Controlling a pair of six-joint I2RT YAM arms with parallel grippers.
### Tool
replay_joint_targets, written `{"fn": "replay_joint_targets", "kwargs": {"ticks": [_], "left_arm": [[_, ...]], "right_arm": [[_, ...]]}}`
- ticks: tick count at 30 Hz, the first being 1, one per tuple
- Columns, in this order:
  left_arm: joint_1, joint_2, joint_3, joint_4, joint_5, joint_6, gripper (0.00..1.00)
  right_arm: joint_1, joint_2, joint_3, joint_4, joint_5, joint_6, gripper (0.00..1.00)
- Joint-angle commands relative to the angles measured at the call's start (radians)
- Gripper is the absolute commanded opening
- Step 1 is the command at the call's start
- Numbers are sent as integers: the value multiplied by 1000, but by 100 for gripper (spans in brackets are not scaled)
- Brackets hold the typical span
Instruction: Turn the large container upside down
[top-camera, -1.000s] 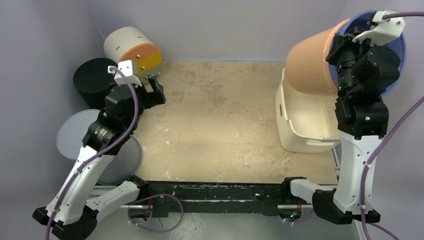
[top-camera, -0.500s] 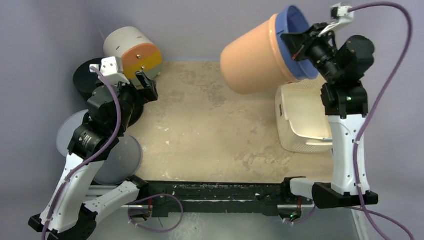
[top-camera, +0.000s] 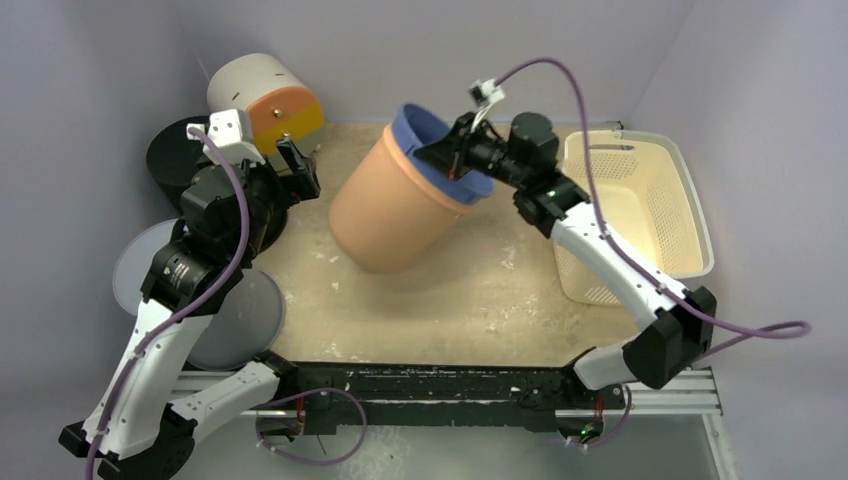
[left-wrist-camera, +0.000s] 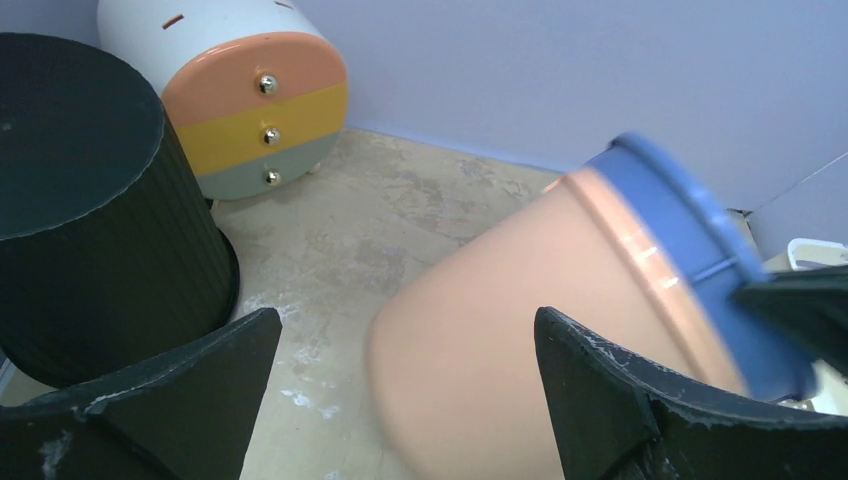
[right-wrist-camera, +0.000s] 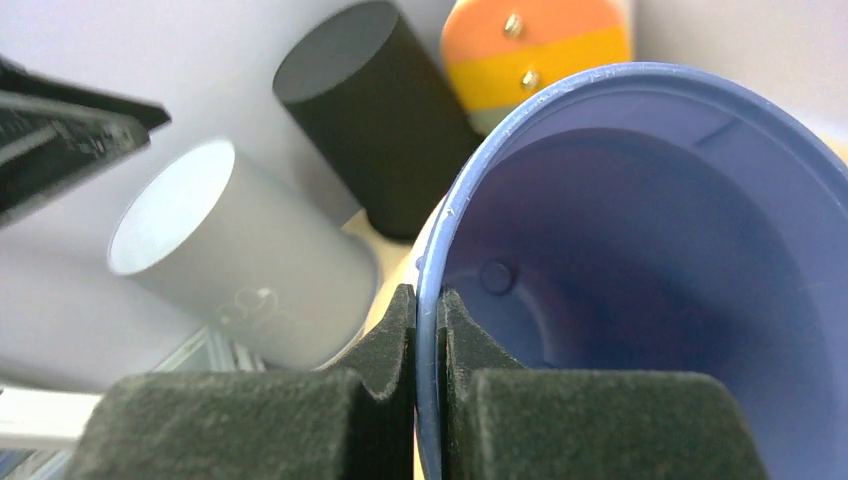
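Observation:
The large container is an orange bucket (top-camera: 390, 215) with a blue rim and blue inside. It is tilted over the middle of the table, base down-left and mouth up-right. My right gripper (top-camera: 452, 160) is shut on its blue rim, one finger inside and one outside, as the right wrist view (right-wrist-camera: 428, 305) shows. The bucket's inside (right-wrist-camera: 660, 270) fills the right half of that view. My left gripper (top-camera: 298, 165) is open and empty, to the left of the bucket. In the left wrist view (left-wrist-camera: 405, 330) the bucket (left-wrist-camera: 520, 320) lies just ahead between the spread fingers, not touched.
A black cylindrical bin (top-camera: 185, 158) and a white drum with an orange, yellow and green face (top-camera: 268, 100) stand at the back left. A grey cylinder is by the left arm. A cream basket (top-camera: 690, 215) sits at the right.
My right arm has swung the bucket from above the basket leftward and down to the table's middle, turning its base downward. My left gripper has barely moved in the last half second.

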Motion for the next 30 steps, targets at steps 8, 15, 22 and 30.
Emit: {"fn": "replay_joint_targets", "kwargs": {"ticks": [8,15,22,30], "left_arm": [[-6,41,-5,23,-1,-24,95],[-6,104,-96,123,39,-57,94],[-6,219,-169,240,72,-82,94],[-6,289,-177,313,76,-144,95]], "right_arm": [[79,65,-363,850,13,325,0],[96,129,-494,934,66,353,0],[136,221,-549,963,73,335,0],[138,268,-609,999,70,332,0]]}}
